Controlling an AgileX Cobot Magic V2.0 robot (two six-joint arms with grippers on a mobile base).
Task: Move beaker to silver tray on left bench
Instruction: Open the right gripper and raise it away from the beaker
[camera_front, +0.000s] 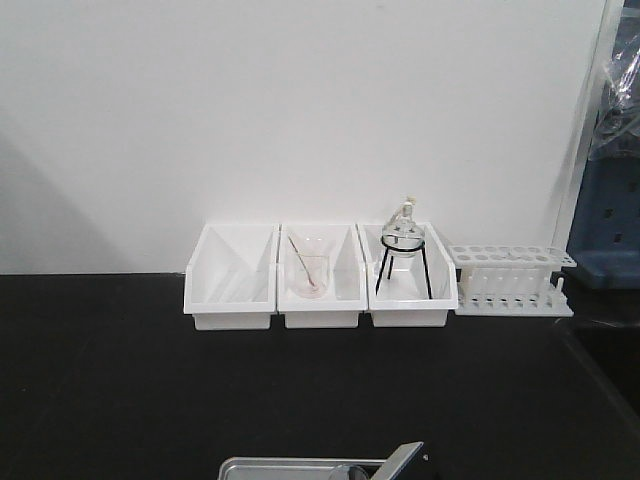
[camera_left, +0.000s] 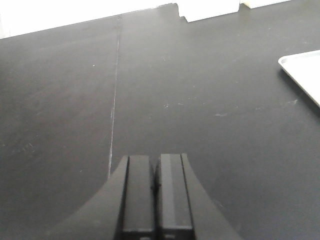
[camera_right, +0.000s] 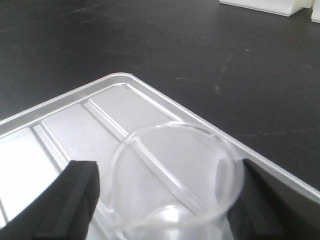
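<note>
Quickly, line by line.
Surroundings: three white bins in a row at the far wall, white test tube rack just right of them.
Middle bin: clear beaker with a rod inside.
Right bin: black tripod stand carrying a glass flask.
Left bin: looks bare, contents hard to tell.
Far right edge: blue object, partly cut off.
Obstructions: open black surface between the bins and the silver tray; bins well apart from the tray.
Left bench: matte black top, white wall behind, thin seam line running near to far.
Silver tray: grey metal, rounded corner, low raised rim, ribbed floor; at the near edge of the bench in the front view.
Beaker: small, clear glass, round rim, no visible contents; sits over the tray floor between the right fingers; whether its base touches the tray, cannot tell.
Right gripper: black fingers spread either side of the beaker; contact with the glass unclear.
Left gripper: fingers pressed together, nothing between them, above bare bench, tray corner to its right.
</note>
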